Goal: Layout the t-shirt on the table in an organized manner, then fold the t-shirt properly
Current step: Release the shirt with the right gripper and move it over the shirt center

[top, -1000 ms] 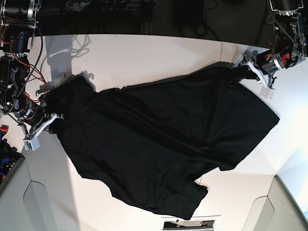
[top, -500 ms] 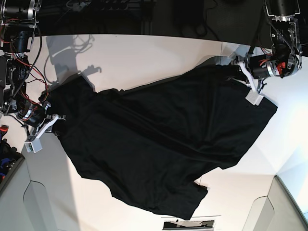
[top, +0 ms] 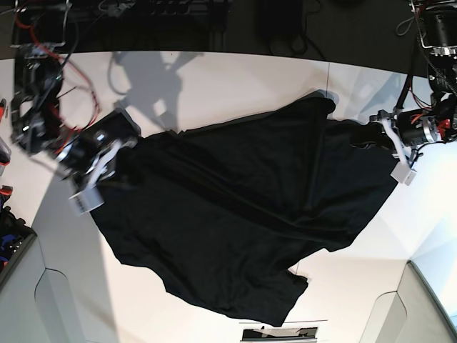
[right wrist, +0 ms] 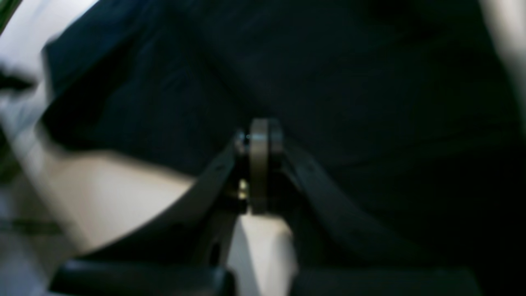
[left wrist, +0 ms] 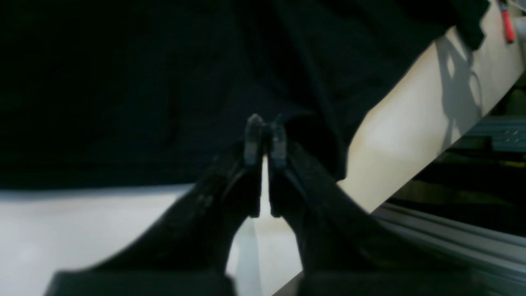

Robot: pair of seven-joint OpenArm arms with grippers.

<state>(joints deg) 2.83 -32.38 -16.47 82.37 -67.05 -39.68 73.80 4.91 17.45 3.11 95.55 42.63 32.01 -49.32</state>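
White table (top: 214,78) under dark lab clutter | black t-shirt (top: 235,214) sprawled diagonally, rumpled | limp, light, drapes: pinch hem corners | right gripper (right wrist: 259,135) shut but empty, moving above t-shirt | left gripper (left wrist: 265,131) jaws nearly together at cloth edge, hold unclear

I work in a robot lab. My two arms (top: 50,121) with bare red wires stand at a wide white table (top: 235,86). Behind it I see dark cables (top: 171,11) and metal rails (left wrist: 452,242).
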